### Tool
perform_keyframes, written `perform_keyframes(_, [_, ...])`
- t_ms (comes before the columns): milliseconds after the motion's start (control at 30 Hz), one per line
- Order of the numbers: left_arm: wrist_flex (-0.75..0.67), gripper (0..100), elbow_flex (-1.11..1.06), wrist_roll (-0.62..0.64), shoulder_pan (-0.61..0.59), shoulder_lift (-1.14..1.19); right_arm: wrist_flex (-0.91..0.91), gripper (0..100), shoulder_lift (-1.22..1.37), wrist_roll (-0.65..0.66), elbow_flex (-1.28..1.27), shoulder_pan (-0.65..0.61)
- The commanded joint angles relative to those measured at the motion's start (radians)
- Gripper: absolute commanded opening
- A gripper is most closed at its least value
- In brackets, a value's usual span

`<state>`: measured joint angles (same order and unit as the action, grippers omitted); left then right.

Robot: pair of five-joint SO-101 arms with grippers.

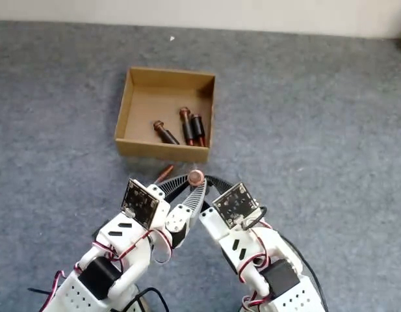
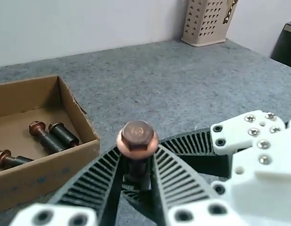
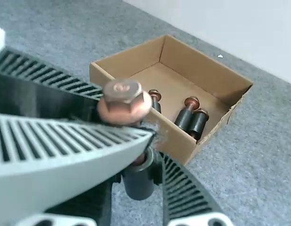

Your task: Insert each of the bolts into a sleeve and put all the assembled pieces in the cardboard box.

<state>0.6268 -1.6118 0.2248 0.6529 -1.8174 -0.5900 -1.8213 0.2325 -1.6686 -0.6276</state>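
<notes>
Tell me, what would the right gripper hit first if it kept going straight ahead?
Probably the cardboard box: its near wall sits right ahead, though how far is unclear.

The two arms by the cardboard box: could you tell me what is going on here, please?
Just in front of the cardboard box, the left gripper is shut on a copper-headed bolt, head up. The right gripper grips the dark sleeve below it, so the bolt seems to be going in. Assembled pieces lie in the box.

Grey carpet [image 1: 330,97], beige perforated bin [image 2: 209,21] by wall [image 2: 88,23]
</notes>
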Motion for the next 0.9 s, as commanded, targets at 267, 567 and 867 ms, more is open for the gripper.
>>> perform_keyframes(267, [0.071,10,0.013,-0.011,0.001,0.004,0.056,0.4,-0.015,0.008,-0.062,0.016])
perform_keyframes(567, [0.187,18,0.14,-0.005,-0.001,0.004,0.056,0.4,-0.015,0.008,-0.064,0.016])
perform_keyframes(867, [0.279,14,0.171,-0.006,-0.004,0.002,0.051,0.4,-0.015,0.008,-0.065,0.016])
